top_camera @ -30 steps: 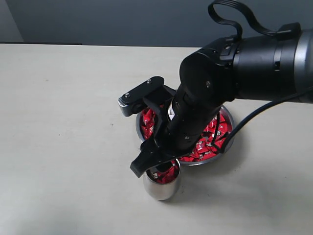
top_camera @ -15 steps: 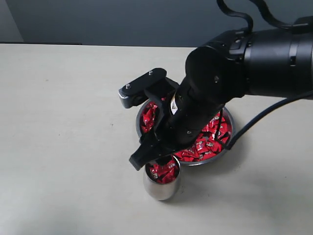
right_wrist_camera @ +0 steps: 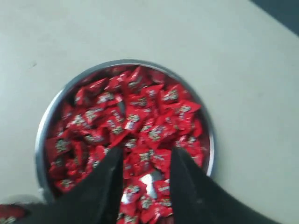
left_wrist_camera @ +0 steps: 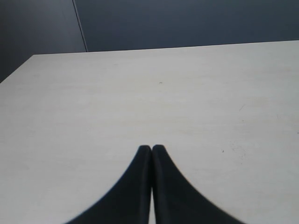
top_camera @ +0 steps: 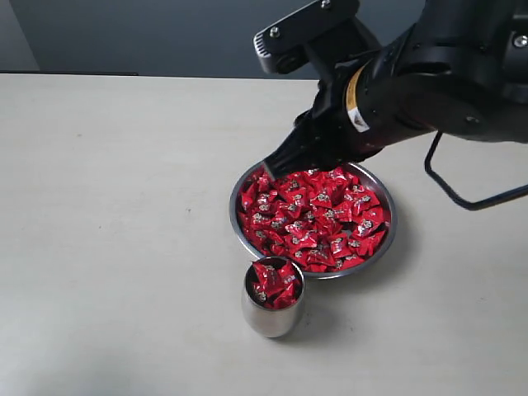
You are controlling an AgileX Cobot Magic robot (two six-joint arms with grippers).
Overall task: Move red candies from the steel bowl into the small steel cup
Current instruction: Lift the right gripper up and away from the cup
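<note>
You are seeing shiny red candies (top_camera: 313,219), flecked silver-white, filling a silver steel bowl (top_camera: 338,273) and, at its seven o'clock, a silver cup (top_camera: 266,320), on a pale beige table (top_camera: 115,206).

Pale beige table (top_camera: 107,206), matte and flat, running back to a straight far edge, dark blue-grey wall (top_camera: 165,37) behind it, a thin upright seam (left_wrist_camera: 80,25) in that wall, a few tiny dark specks (left_wrist_camera: 160,83) on the tabletop

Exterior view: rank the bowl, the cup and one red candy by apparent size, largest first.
1. The bowl, clearly widest.
2. The cup, far narrower than the bowl, though it may sit nearer the camera.
3. One candy in the bowl, smallest.
</note>
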